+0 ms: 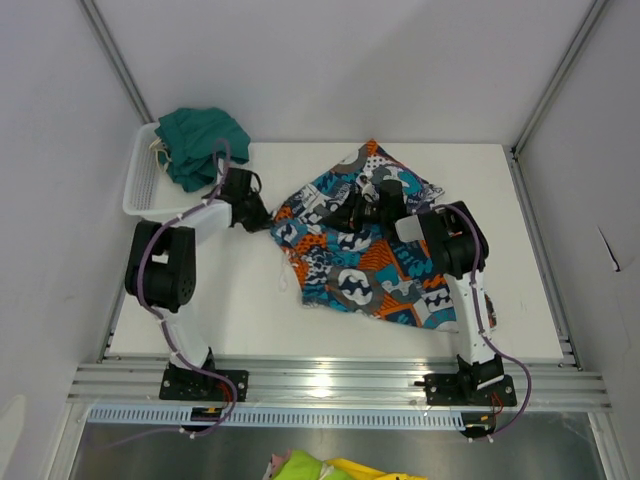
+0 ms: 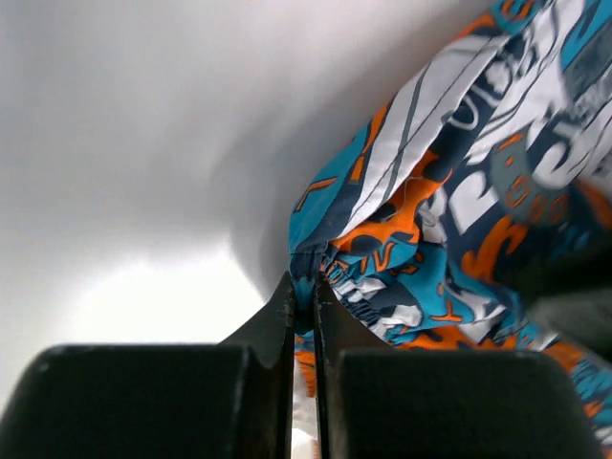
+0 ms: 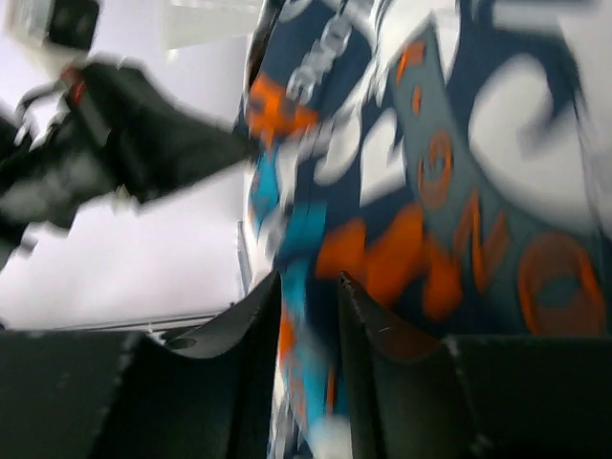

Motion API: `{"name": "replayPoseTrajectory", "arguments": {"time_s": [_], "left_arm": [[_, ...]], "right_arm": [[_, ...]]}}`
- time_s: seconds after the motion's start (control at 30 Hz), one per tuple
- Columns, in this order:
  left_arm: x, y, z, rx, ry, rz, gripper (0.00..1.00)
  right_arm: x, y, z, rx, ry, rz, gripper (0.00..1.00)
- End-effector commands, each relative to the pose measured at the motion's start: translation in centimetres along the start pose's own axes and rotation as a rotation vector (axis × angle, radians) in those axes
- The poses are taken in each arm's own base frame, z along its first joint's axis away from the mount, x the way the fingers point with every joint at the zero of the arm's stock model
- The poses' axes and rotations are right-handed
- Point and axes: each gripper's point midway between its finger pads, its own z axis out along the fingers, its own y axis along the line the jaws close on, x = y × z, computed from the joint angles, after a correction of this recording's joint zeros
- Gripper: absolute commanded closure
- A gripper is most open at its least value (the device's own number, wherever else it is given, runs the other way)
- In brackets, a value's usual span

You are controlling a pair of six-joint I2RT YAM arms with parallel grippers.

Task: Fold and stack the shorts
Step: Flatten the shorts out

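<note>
The patchwork shorts (image 1: 365,255) lie crumpled in the middle of the table, partly lifted. My left gripper (image 1: 265,217) is shut on their left waistband edge; in the left wrist view the jaws (image 2: 304,298) pinch the teal hem of the shorts (image 2: 459,191). My right gripper (image 1: 352,212) is over the shorts' upper middle and is opening, with a fold of them (image 3: 308,287) between its jaws; the print (image 3: 430,191) is blurred there. The plain dark teal shorts (image 1: 200,143) sit bunched in the white mesh basket (image 1: 140,190) at the back left, their white drawstring showing.
The basket stands at the table's far left corner, just behind my left arm. Grey walls and metal frame posts close in the table on three sides. My left arm (image 3: 115,143) shows in the right wrist view. Bright cloth (image 1: 320,467) lies below the front rail.
</note>
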Motion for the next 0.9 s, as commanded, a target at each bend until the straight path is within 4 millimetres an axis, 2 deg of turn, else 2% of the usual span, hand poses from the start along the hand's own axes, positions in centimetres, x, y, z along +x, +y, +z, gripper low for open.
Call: {"name": "replayPoseTrajectory", "arguments": {"time_s": [0.0,0.03,0.07,0.1,0.13,0.17,0.2,0.23,0.27,0.3,0.33,0.4,0.43,0.47,0.5,0.53,0.6,0.63,0.67,0.7,0.73,0.77,0.8,0.83,0.87], "left_arm": [[-5.1,0.8,-0.2,0.018,-0.037,-0.012,1.0],[-6.0,1.3,0.0,0.012,-0.039,-0.027,1.0],[-7.6,0.9,0.5,0.013,-0.057,-0.025,1.0],[-8.1,0.9,0.8,0.003,-0.059,-0.021,1.0],[-9.5,0.3,0.7,0.005,-0.084,-0.012,1.0],[-10.2,0.6,1.3,-0.031,-0.085,-0.009,1.0],[-10.6,0.9,1.5,-0.056,-0.086,-0.003,1.0],[-12.1,0.4,1.3,-0.061,-0.113,-0.001,0.98],[-13.4,0.0,1.0,-0.065,-0.144,0.006,0.89],[-13.5,0.1,1.1,-0.076,-0.138,0.01,0.59],[-14.3,-0.5,0.6,-0.07,-0.155,0.015,0.45],[-14.7,-1.2,-0.9,-0.052,-0.173,0.02,0.31],[-14.0,-1.2,-1.2,-0.043,-0.167,0.02,0.24],[-12.5,-0.5,-1.1,-0.043,-0.144,0.016,0.22],[-13.4,-2.1,-3.4,0.019,-0.198,0.025,0.2],[-10.6,-0.4,-2.8,-0.006,-0.147,0.015,0.19],[-10.0,-1.0,-4.4,0.033,-0.17,0.02,0.16],[-10.3,-2.1,-6.6,0.076,-0.208,0.033,0.16],[-7.8,-0.8,-6.3,0.055,-0.162,0.029,0.16],[-7.3,-1.0,-7.0,0.069,-0.169,0.034,0.16],[-5.6,-0.8,-7.2,0.075,-0.146,0.037,0.16],[-4.7,-1.3,-8.5,0.103,-0.163,0.043,0.15],[-2.9,-1.3,-8.6,0.112,-0.143,0.054,0.16],[-2.0,-1.1,-9.8,0.12,-0.163,0.041,0.16],[-1.5,-1.5,-10.5,0.138,-0.177,0.042,0.16]], "right_arm": [[-2.8,6.6,-2.6,-0.162,-0.118,-0.16,0.64],[-2.9,6.9,-2.9,-0.172,-0.133,-0.171,0.64],[-3.2,7.5,-3.4,-0.192,-0.155,-0.197,0.63],[-3.0,7.9,-3.9,-0.197,-0.169,-0.201,0.6],[-3.7,8.2,-4.6,-0.204,-0.205,-0.225,0.58],[-4.0,8.4,-5.0,-0.202,-0.225,-0.233,0.51],[-4.3,9.2,-5.6,-0.205,-0.247,-0.268,0.48],[-4.6,8.6,-6.0,-0.175,-0.281,-0.258,0.46],[-4.7,8.4,-6.2,-0.153,-0.298,-0.265,0.43],[-4.9,8.1,-6.4,-0.109,-0.307,-0.282,0.42],[-4.8,7.8,-6.5,-0.082,-0.32,-0.285,0.41],[-5.3,7.5,-7.0,-0.028,-0.376,-0.303,0.37],[-5.4,7.9,-7.5,0.008,-0.388,-0.328,0.37],[-5.6,7.4,-7.9,0.05,-0.42,-0.327,0.36],[-5.7,7.2,-8.3,0.079,-0.435,-0.333,0.35],[-5.6,7.7,-9.0,0.115,-0.441,-0.356,0.35],[-5.5,6.7,-10.1,0.209,-0.469,-0.35,0.33],[-4.5,4.9,-10.8,0.305,-0.437,-0.286,0.33],[-4.8,5.9,-12.0,0.342,-0.454,-0.326,0.32],[-4.9,5.0,-13.4,0.414,-0.481,-0.312,0.29],[-4.0,3.9,-14.5,0.488,-0.46,-0.274,0.29],[-4.0,5.0,-15.9,0.515,-0.48,-0.31,0.27],[-3.2,3.3,-17.6,0.619,-0.472,-0.261,0.27],[-3.3,3.9,-18.8,0.661,-0.481,-0.276,0.27],[-2.4,3.1,-19.6,0.719,-0.463,-0.252,0.28]]}}
